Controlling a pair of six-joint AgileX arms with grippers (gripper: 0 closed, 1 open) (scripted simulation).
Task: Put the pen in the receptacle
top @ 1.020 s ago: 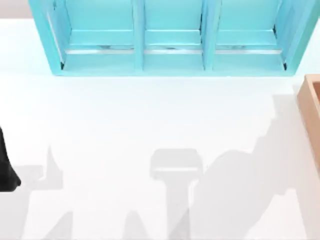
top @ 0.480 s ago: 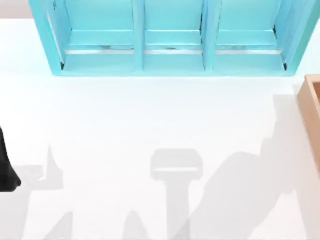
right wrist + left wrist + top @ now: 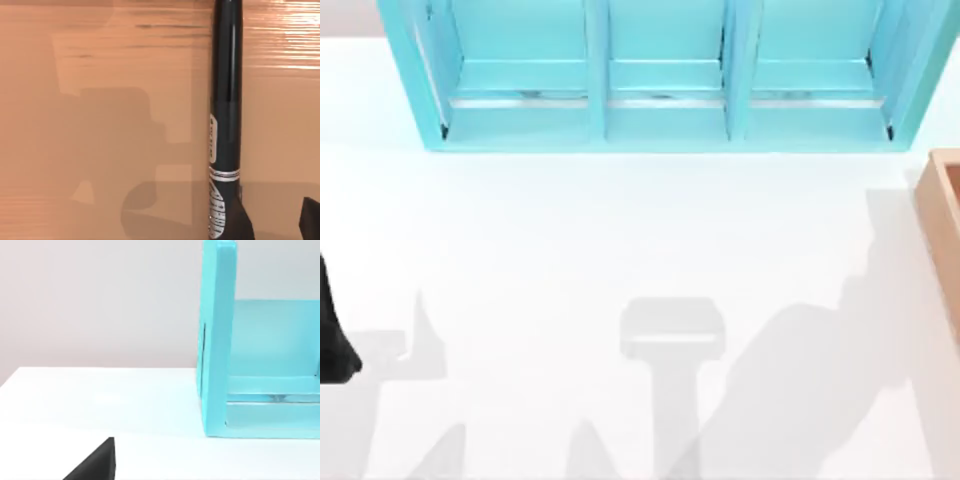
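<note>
Wooden box (image 3: 945,235) floor lies under my right gripper (image 3: 272,220), which is open beside the pen (image 3: 226,100) lying there. Little has changed beyond the arm's shadow creeping right, and the pen is already out of the grip. Left arm parked, grip unclear.

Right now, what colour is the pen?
Glossy black pen with silvery bands and markings, seen best in the right wrist view.

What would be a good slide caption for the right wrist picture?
Black pen with a pale band, seen close over a brown wooden surface, the right gripper's dark fingertips alongside its lower end.
</note>
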